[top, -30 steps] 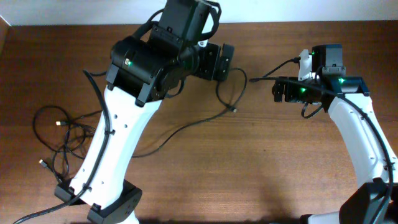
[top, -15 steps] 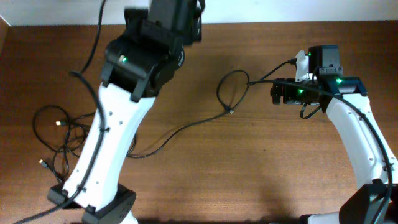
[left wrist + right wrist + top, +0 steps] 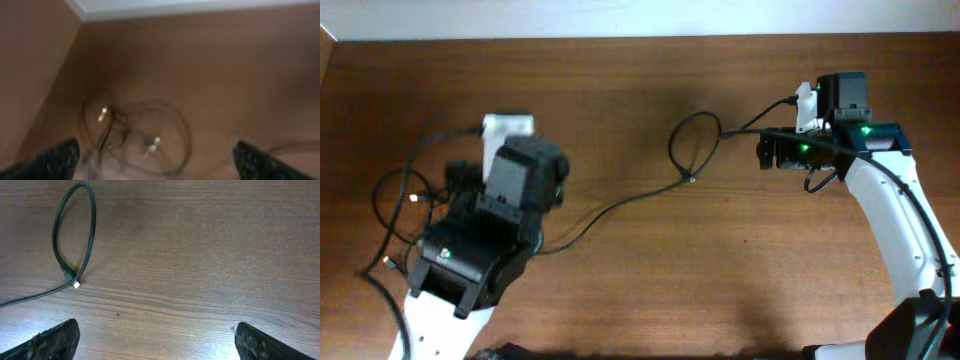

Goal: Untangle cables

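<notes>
A tangle of thin black cables (image 3: 395,205) lies at the table's left, partly hidden under my left arm. In the blurred left wrist view the tangle (image 3: 172,125) shows two pale plugs. My left gripper (image 3: 160,162) is open and empty above it. One long cable (image 3: 620,203) runs from the tangle to a loop (image 3: 692,135) at centre right, ending in a small plug (image 3: 695,178). The loop (image 3: 91,235) also shows in the right wrist view. My right gripper (image 3: 767,150) is open and empty, right of the loop and apart from it; it also shows in the right wrist view (image 3: 157,340).
The brown wooden table (image 3: 650,290) meets a white wall strip (image 3: 620,18) along the back. The left arm comes in at the front, just right of the front left corner. The right arm (image 3: 900,230) runs down the right side.
My left arm has swung from the back middle down to the left, over the tangle. The cable loop it covered is now in full view. The right arm has not moved.
</notes>
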Controlling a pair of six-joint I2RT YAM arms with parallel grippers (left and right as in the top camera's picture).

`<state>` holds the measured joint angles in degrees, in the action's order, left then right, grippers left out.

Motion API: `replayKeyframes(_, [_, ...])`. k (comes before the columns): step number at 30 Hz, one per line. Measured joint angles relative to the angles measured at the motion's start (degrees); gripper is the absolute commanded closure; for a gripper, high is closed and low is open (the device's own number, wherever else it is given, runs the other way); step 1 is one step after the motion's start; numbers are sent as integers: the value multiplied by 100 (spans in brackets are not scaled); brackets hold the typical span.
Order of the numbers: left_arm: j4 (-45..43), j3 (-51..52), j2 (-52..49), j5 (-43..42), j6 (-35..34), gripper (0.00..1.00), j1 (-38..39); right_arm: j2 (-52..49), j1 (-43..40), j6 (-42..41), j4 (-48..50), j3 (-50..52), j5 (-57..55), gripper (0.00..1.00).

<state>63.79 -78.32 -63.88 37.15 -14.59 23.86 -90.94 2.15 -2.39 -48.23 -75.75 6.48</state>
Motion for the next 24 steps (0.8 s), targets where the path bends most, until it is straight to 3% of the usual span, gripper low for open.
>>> replayKeyframes(2, [481,313,85,-151,-400,1,-337,2,0,-4,33,0,55,2])
replayKeyframes(7, [424,662,-610,-852,-898,1,-1353,2,7,-4,-15,2,214,1])
replayKeyframes(12, [149,1292,-1126,-1082,-1357,1,-1110,2,286,0,74,0,221,1])
replayKeyframes(19, [-160,1292,-1126,-1038,-1368,1,-946,2,466,-2,87,0,216,1])
replayKeyframes(24, [-887,1572,-1126,-1117,-1108,1,-1467,2,616,-7,81,0,212,2])
